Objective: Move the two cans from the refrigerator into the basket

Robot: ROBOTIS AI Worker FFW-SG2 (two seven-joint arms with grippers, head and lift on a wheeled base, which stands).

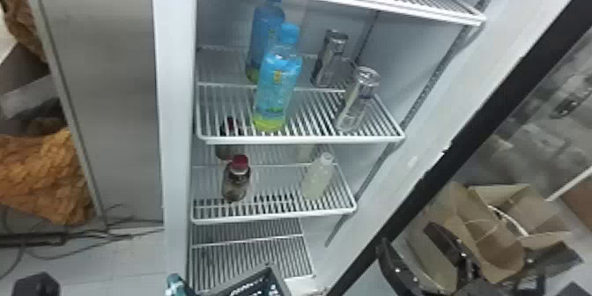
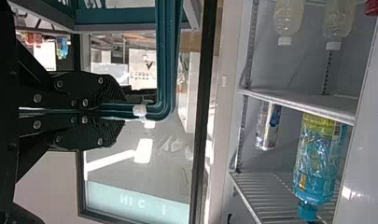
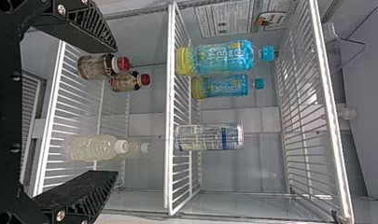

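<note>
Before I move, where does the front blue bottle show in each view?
Head view: front blue bottle near centre, left of a can.
Left wrist view: bottle beside a can.
Right wrist view: bottle before its twin, opposite a can.
Shared landmark: the white shelf beneath.

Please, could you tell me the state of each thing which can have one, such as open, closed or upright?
Front can: upright on the shelf.
Back can: upright on the same shelf.
Blue bottles: upright, capped.
Red-capped bottles: upright, closed.
Pale bottles: upright, capped.
Refrigerator door: open.
Basket: held by its handle.
Left gripper: shut on the handle.
Right gripper: open, fingers apart.
</note>
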